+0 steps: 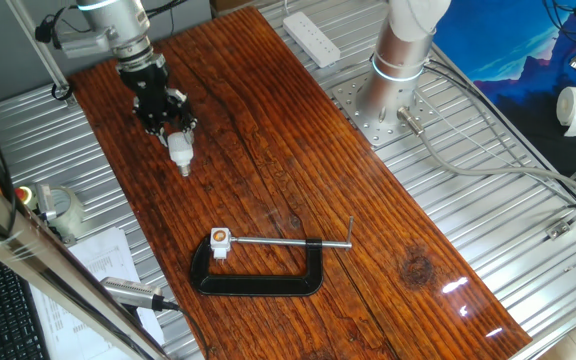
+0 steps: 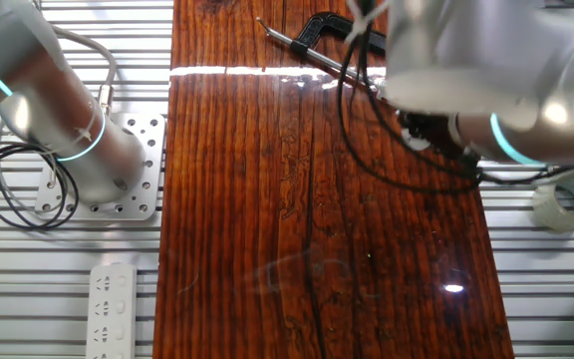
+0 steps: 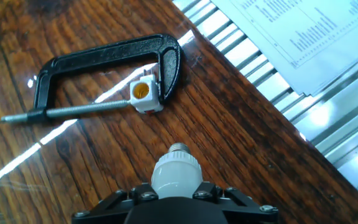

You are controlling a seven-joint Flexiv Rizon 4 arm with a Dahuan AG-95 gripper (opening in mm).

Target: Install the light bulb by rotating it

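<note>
My gripper [image 1: 175,135] hangs above the far left part of the wooden table and is shut on the light bulb [image 1: 180,151], a small white frosted bulb whose screw base points down. In the hand view the light bulb [image 3: 176,169] sticks out from between the black fingers, with its threaded tip toward the table. The white socket block [image 3: 143,93] with its copper-orange hole sits clamped in a black C-clamp [image 3: 104,59] ahead of the bulb. In one fixed view the socket block [image 1: 220,240] lies well nearer the table's front than the gripper, and the bulb is apart from it.
The C-clamp [image 1: 258,270] has a long screw rod [image 1: 293,241] reaching right. Printed paper [image 3: 303,28] lies on the metal slats beyond the table edge. A power strip [image 1: 311,37] and the arm's base [image 1: 398,70] stand at the back. A tape roll [image 2: 568,204] sits off the table.
</note>
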